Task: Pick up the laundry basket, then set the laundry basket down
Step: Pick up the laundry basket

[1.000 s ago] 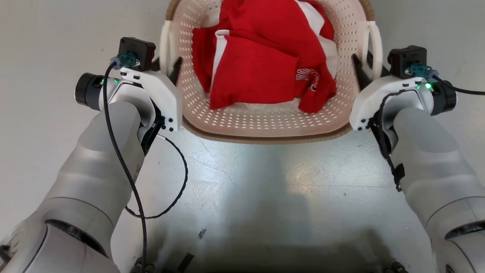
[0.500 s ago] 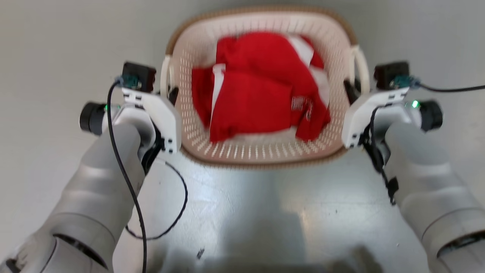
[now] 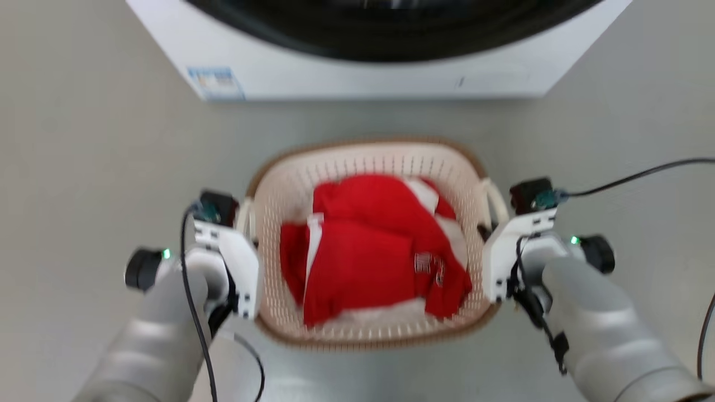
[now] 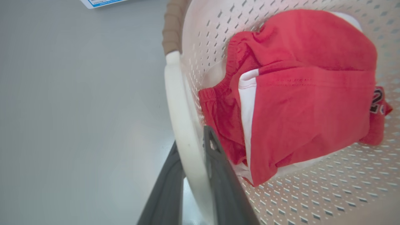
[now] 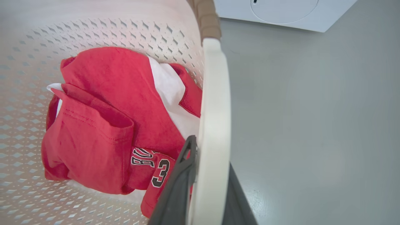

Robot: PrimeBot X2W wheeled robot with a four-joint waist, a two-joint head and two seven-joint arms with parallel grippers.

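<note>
**Left end effector** (image 4: pixel 191 142): two dark fingers clenched on the left handle (image 4: pixel 181 106), one finger on each face of the white band.

**Laundry basket** (image 3: pixel 366 148): cream perforated plastic with a brown rim. It sits on or just above the grey floor (image 3: pixel 84 167), between the two arms and short of the washer (image 3: pixel 363 78). Whether its base touches the floor cannot be told.
- Contents: red garments (image 3: pixel 374 251) with white panels, loosely heaped.
- Handling (judged): light load. The shell is stiff but somewhat flexible, and the smooth handles are liable to slip in a narrow pinch.
- Hold: both side handles at mid-span, kept level so the heap does not slide.

**Right end effector** (image 5: pixel 211 156): fingers clamped likewise on the right handle (image 5: pixel 215 93), one inside against the basket wall and one outside.
</note>
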